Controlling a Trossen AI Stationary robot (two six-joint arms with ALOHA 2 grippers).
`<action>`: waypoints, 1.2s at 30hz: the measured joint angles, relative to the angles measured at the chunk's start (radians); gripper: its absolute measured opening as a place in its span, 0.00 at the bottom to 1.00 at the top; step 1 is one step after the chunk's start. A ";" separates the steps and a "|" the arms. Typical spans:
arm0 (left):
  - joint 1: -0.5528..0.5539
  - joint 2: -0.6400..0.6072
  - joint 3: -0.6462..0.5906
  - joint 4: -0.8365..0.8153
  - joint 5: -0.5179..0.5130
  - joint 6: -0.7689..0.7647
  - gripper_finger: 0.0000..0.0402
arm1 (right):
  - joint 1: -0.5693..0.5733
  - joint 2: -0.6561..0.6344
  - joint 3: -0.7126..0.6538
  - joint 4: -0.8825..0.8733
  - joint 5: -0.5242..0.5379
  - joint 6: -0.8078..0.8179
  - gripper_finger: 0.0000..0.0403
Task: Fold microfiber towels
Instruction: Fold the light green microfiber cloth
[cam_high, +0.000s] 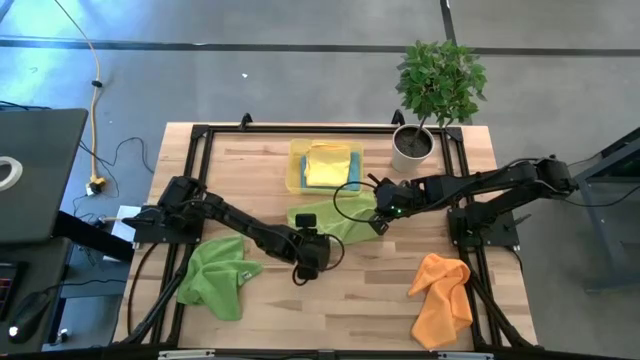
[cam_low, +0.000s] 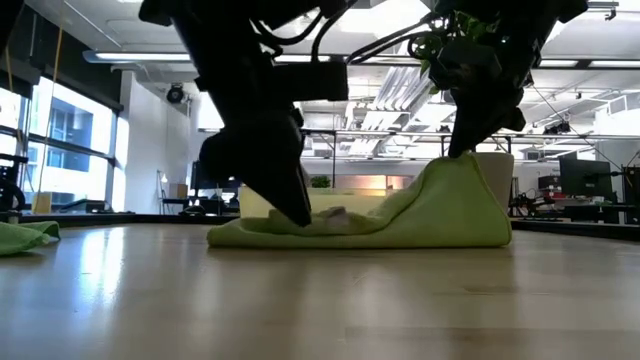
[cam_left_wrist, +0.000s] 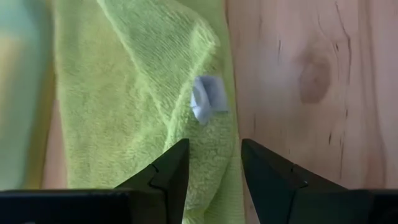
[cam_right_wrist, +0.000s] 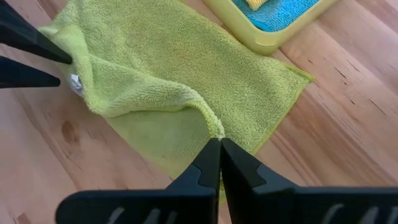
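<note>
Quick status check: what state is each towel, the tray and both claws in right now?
Centre green towel: partly folded, one edge lifted.
Left green towel: crumpled, unfolded.
Orange towel: crumpled, unfolded.
Yellow towel: folded, in tray on blue towel.
Tray: holding both.
Left claw: open at towel's edge.
Right claw: shut, pinching lifted edge.

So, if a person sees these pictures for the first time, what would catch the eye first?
Probably the soft green microfiber towel at the table's middle, just in front of the translucent yellow plastic tray. The right end effector is shut on a pinched fold of it and lifts that part into a peak, while the left end effector stands open at the towel's other end. A crumpled orange cloth lies near the front right corner.
</note>
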 joint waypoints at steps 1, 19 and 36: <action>0.004 0.001 0.000 -0.007 0.016 0.010 0.34 | 0.000 0.000 0.000 0.002 0.000 0.000 0.00; 0.046 0.017 0.000 -0.019 0.048 0.011 0.14 | 0.000 0.000 0.000 0.003 -0.009 0.000 0.00; -0.036 -0.119 0.000 -0.004 0.213 -0.329 0.00 | 0.067 -0.001 0.000 -0.056 -0.148 -0.300 0.00</action>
